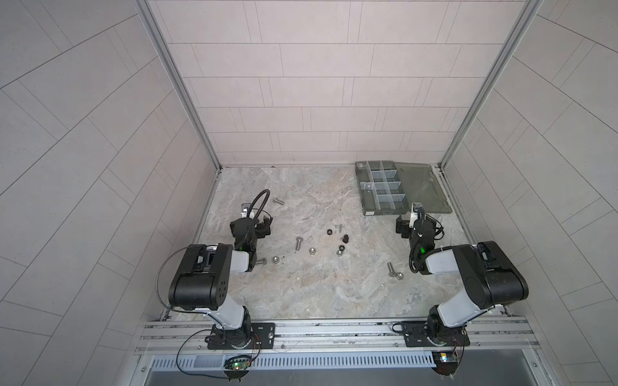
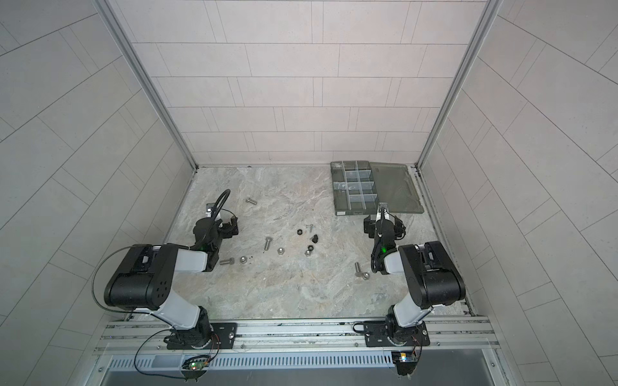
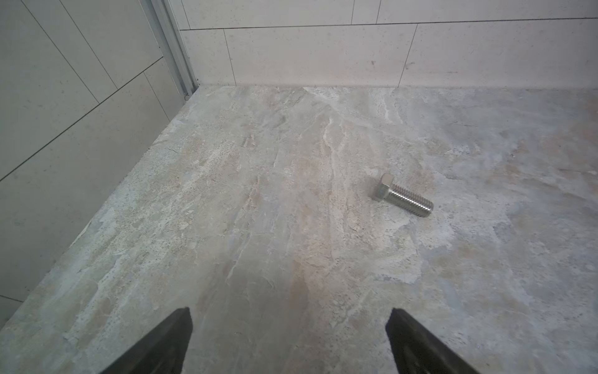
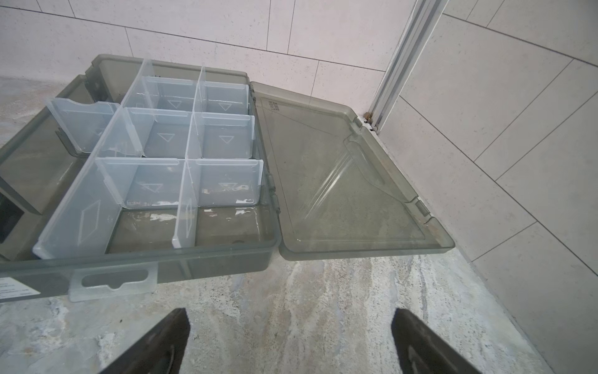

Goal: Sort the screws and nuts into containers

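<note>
The containers are the divided compartments [image 4: 223, 142] of a smoky translucent organizer box [image 1: 381, 187] at the back right, all looking empty. Its lid [image 4: 339, 181] lies open flat. Screws lie loose on the marble: one thick bolt [image 3: 404, 197] far left [image 1: 278, 201], another [image 1: 298, 243] mid-table, a third [image 1: 390, 268] near the right arm. Black nuts [image 1: 329, 231] and silver domed nuts [image 1: 312, 250] cluster in the middle. My left gripper [image 3: 289, 323] is open over bare table, short of the far-left bolt. Just in front of the box, my right gripper [image 4: 289, 323] is open and holds nothing.
Tiled walls close in the table on three sides, with aluminium posts in the back corners [image 3: 174, 48]. A thin small screw [image 1: 339, 228] lies by the black nuts. A bolt [image 1: 261, 261] and a domed nut [image 1: 275, 259] sit beside the left arm's wrist.
</note>
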Controlling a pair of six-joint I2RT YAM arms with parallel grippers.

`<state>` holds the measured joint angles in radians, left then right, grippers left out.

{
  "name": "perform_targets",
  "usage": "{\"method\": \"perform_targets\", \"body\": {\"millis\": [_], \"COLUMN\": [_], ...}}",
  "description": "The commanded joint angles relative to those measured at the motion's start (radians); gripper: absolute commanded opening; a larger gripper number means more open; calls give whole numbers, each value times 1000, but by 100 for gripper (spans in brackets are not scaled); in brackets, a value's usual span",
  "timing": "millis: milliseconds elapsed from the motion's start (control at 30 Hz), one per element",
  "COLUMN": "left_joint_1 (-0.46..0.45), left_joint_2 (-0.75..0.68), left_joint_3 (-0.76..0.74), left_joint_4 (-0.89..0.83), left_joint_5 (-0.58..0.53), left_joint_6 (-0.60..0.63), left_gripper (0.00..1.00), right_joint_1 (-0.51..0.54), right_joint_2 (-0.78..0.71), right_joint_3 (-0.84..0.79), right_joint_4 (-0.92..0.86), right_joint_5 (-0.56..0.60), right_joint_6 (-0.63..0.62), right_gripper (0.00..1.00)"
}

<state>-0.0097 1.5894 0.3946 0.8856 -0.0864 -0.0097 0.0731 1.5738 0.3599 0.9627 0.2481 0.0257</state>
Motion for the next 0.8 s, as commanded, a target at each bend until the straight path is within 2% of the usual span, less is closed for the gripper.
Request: {"method": "perform_targets", "body": {"millis": [0, 767], "left_joint_1": [0, 24], "left_joint_2": [-5, 4], "left_joint_3": [6, 16], "left_joint_4": [25, 12], "left_joint_5": [7, 50], "left_joint_6": [0, -16], "left_gripper": [100, 100], "right_joint_1": [2, 0], "right_joint_2": [4, 7], "right_joint_3": [2, 2], "right_joint_4": [10, 14], "right_joint_5": [8, 3], "right_joint_6": [-10, -6], "right_gripper": [99, 99]}}
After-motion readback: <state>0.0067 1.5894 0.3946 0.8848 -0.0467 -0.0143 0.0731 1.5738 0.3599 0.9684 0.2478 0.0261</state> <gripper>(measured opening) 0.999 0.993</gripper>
